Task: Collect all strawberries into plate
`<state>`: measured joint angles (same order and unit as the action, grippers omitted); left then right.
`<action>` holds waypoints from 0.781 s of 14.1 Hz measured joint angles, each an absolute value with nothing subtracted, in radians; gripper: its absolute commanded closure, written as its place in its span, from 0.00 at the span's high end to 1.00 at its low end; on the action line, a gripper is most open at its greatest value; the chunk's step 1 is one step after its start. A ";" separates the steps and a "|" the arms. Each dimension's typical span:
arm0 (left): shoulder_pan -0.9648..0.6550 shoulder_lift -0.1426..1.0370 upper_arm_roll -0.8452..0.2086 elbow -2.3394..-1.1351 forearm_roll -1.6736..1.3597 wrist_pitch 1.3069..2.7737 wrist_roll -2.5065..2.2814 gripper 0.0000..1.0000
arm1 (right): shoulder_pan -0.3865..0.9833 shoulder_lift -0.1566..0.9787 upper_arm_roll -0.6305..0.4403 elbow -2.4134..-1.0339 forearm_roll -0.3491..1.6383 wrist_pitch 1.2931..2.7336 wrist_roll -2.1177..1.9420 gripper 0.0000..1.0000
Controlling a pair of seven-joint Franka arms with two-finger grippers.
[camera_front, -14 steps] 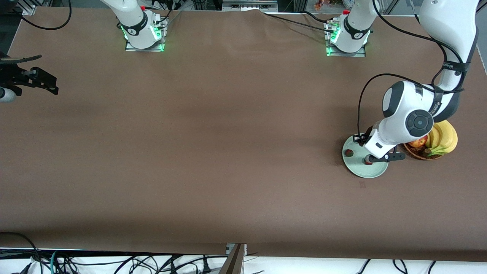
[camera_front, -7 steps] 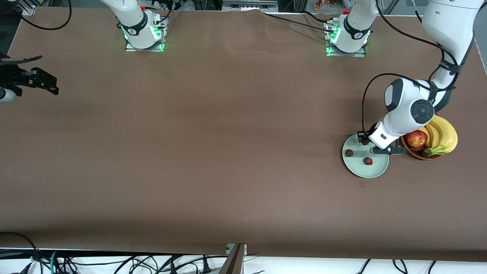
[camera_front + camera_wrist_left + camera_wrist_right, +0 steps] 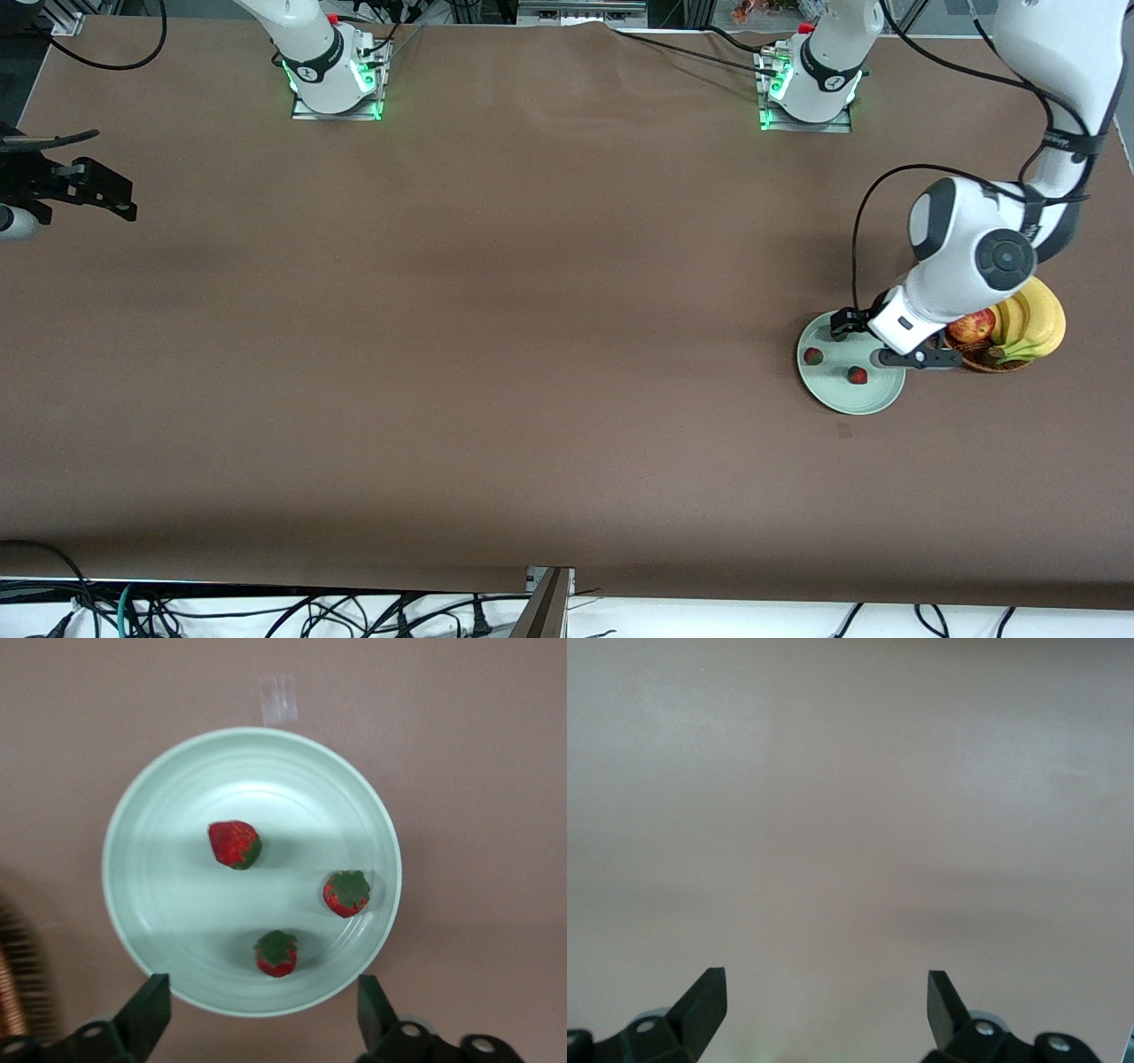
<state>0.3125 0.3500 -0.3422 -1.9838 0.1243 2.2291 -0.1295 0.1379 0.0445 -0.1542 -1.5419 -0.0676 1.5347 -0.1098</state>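
The pale mint-green plate (image 3: 842, 396) sits at the left arm's end of the table; the left wrist view shows its rim (image 3: 115, 859). Three strawberries (image 3: 235, 843) (image 3: 347, 893) (image 3: 276, 953) lie in it, apart from each other. The front view shows two of them (image 3: 812, 356) (image 3: 857, 375); the third is hidden under the left hand. My left gripper (image 3: 879, 344) (image 3: 261, 1014) is open and empty, above the plate's edge on the basket side. My right gripper (image 3: 84, 188) (image 3: 824, 1001) is open and empty, waiting over bare table at the right arm's end.
A brown wicker basket (image 3: 979, 356) with a red apple (image 3: 972, 326) and bananas (image 3: 1032, 321) stands right beside the plate; its edge shows in the left wrist view (image 3: 9, 983). A small tape mark (image 3: 843, 431) lies on the table nearer the front camera than the plate.
My left gripper has come up off the strawberry it was around, left it lying in the plate, and shifted toward the basket. The right arm has not moved.
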 measured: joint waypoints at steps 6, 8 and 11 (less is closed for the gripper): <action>0.316 0.329 -0.342 -1.630 0.002 1.820 -0.130 1.00 | 0.138 0.045 -0.154 -1.542 -0.068 1.535 -0.110 1.00; 0.318 0.313 -0.340 -1.509 0.001 1.673 -0.131 1.00 | 0.138 0.045 -0.154 -1.541 -0.068 1.535 -0.110 1.00; 0.321 0.258 -0.342 -1.380 0.000 1.475 -0.145 1.00 | 0.138 0.045 -0.154 -1.541 -0.068 1.535 -0.110 1.00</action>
